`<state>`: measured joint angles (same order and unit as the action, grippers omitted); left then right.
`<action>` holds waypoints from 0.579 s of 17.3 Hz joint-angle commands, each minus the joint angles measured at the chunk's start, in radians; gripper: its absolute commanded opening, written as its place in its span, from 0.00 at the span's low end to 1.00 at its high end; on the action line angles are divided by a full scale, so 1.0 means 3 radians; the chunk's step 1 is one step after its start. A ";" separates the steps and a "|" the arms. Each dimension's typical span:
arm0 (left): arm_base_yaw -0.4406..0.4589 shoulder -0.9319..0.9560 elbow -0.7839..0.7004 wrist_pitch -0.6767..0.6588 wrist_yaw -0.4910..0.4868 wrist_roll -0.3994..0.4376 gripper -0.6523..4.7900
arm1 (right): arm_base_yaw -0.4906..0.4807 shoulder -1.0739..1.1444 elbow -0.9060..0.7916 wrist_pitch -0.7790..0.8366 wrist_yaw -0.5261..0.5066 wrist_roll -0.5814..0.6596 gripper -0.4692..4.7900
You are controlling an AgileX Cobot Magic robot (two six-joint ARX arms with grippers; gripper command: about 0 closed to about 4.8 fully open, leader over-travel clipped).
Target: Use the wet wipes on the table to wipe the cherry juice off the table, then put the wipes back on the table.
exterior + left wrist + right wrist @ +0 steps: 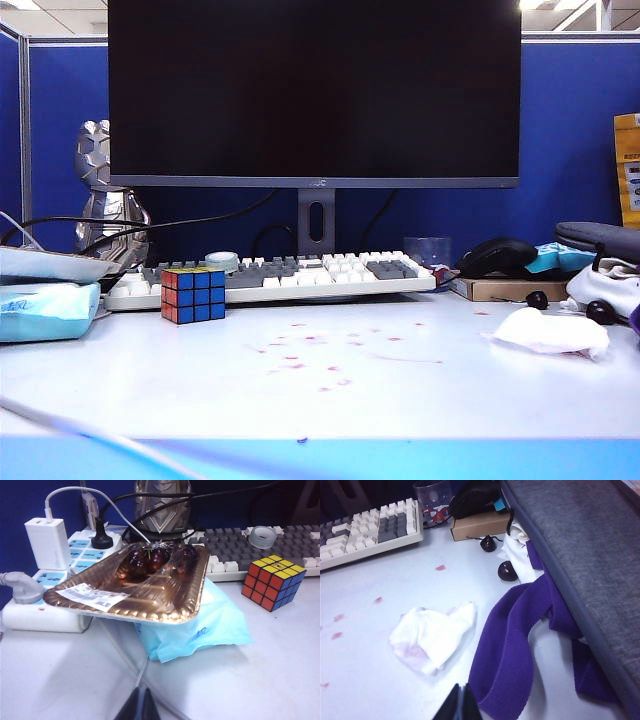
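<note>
Wet wipes (431, 639) just beyond shut right gripper (460, 702) jaws (untouched).

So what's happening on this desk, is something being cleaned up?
Nothing is being handled right now. Pink cherry juice specks are still spread over the white table in front of the keyboard. The wet wipes lie crumpled on the right, untouched. The right gripper hangs near them, jaws shut; the left gripper, also shut, hangs by the cherry tray.

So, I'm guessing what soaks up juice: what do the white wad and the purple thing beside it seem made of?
Wet wipes: thin, soft white cloth or paper, crumpled, faintly pink-stained. Purple cloth: looks like matte, fuzzy fabric, draping in folds.
</note>
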<state>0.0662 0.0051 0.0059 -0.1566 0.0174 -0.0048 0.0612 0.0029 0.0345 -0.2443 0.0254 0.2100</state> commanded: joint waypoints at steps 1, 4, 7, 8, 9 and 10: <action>0.0001 -0.0011 -0.0003 -0.0034 0.0018 -0.0011 0.12 | 0.0014 0.0155 0.0575 0.0100 0.0005 0.0011 0.08; 0.0001 -0.0011 -0.0003 -0.0034 0.0017 -0.0011 0.12 | 0.0015 0.0951 0.1268 0.0093 -0.0010 -0.0146 0.08; 0.0001 -0.0011 -0.0003 -0.0034 0.0017 -0.0011 0.12 | 0.0075 0.2075 0.2157 -0.0319 -0.0326 -0.0398 0.08; 0.0001 -0.0011 -0.0003 -0.0034 0.0017 -0.0011 0.12 | 0.0163 0.2510 0.2481 -0.0582 -0.0355 -0.0479 0.08; 0.0001 -0.0011 -0.0003 -0.0034 0.0018 -0.0013 0.12 | 0.0292 0.2996 0.2834 -0.0894 -0.0348 -0.0540 0.08; 0.0001 -0.0011 -0.0003 -0.0034 0.0017 -0.0011 0.12 | 0.0398 0.3394 0.3096 -0.1095 -0.0353 -0.0533 0.08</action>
<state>0.0658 0.0051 0.0059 -0.1562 0.0177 -0.0048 0.1650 0.9680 0.9276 -0.4995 -0.0746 0.0582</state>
